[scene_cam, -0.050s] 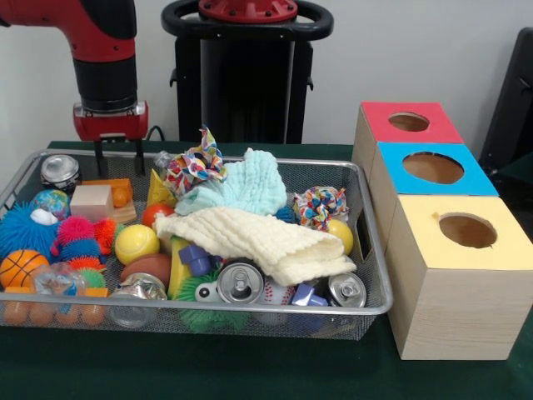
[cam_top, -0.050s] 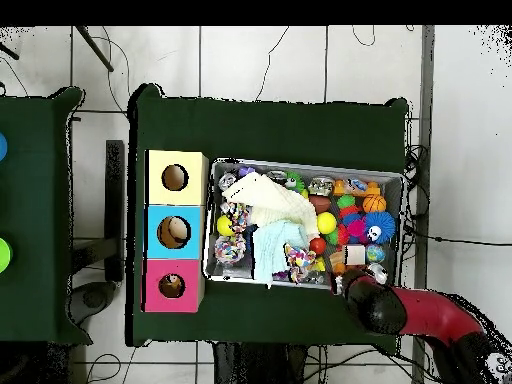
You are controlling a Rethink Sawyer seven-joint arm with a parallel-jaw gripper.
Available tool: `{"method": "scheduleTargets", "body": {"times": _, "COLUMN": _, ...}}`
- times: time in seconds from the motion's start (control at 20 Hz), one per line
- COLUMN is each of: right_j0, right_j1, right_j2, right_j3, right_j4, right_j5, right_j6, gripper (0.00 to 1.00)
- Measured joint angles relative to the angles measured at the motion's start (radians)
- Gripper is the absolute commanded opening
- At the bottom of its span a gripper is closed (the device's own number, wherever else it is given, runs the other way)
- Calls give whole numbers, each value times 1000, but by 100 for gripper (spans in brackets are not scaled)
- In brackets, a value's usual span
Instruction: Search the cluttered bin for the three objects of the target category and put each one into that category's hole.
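Note:
A wire mesh bin (scene_cam, -0.050s: 250,310) holds a heap of mixed items. Silver cans lie at the front (scene_cam, -0.050s: 239,283), front right (scene_cam, -0.050s: 346,289) and back left (scene_cam, -0.050s: 60,171). A cream cloth (scene_cam, -0.050s: 258,237) and a light blue cloth (scene_cam, -0.050s: 241,187) cover the middle. Among the balls are a yellow ball (scene_cam, -0.050s: 136,243) and a small basketball (scene_cam, -0.050s: 21,267). My gripper (scene_cam, -0.050s: 118,162) hangs open and holds nothing, over the bin's back left corner, just behind a wooden block (scene_cam, -0.050s: 92,202). From overhead, the gripper (cam_top, -0.050s: 355,280) is at the bin's (cam_top, -0.050s: 300,165) lower right edge.
Three wooden boxes with round top holes stand in a row right of the bin: red (scene_cam, -0.050s: 408,122), blue (scene_cam, -0.050s: 432,167), yellow (scene_cam, -0.050s: 466,230). Spiky rubber balls (scene_cam, -0.050s: 77,233) and patterned cloth knots (scene_cam, -0.050s: 319,206) fill the rest of the bin.

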Motion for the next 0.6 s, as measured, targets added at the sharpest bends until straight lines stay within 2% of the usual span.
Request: {"method": "scheduleTargets", "body": {"times": 0.6, "right_j0": -14, "right_j1": 49, "right_j2": -30, "right_j3": -3, "right_j4": 0, "right_j5": -27, "right_j6": 0, "gripper": 100}}
